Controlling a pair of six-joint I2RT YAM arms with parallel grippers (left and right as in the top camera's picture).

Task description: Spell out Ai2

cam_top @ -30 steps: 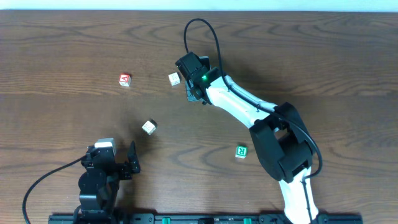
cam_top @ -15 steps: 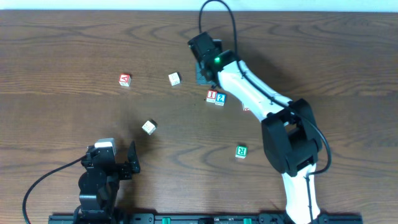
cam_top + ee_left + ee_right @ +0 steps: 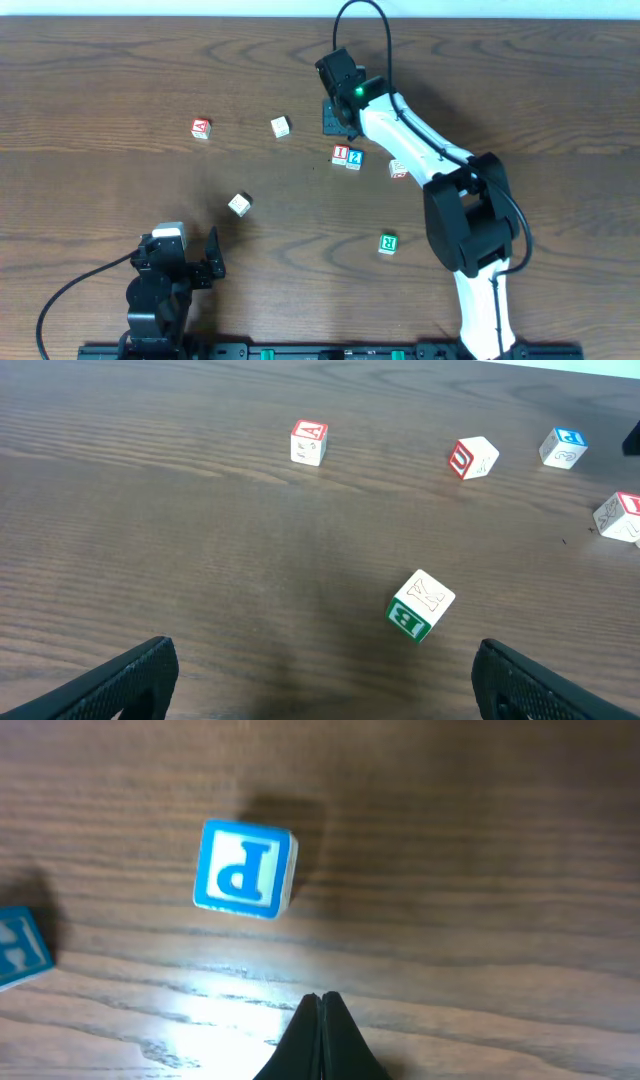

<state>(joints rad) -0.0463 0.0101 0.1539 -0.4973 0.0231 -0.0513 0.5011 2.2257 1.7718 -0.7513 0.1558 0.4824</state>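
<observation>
The red A block [image 3: 201, 128] lies at the left. The red I block [image 3: 340, 154] and the blue 2 block [image 3: 354, 158] stand touching, side by side, near the middle. My right gripper [image 3: 335, 118] is just behind them, shut and empty. In the right wrist view its closed tips [image 3: 322, 1002] sit a little short of a blue P block [image 3: 245, 868]. My left gripper [image 3: 210, 255] is open and empty near the front edge. In the left wrist view [image 3: 325, 660] the A block [image 3: 309, 442] lies far ahead.
A white block with a red U [image 3: 280, 126] lies between A and the right gripper. A green-and-white block [image 3: 239, 204] is ahead of the left gripper. A red-and-white block [image 3: 398, 168] and a green block [image 3: 388, 242] lie to the right.
My right arm has swung right and away, uncovering the I and 2 blocks and the red-and-white block. The left arm has not moved.
</observation>
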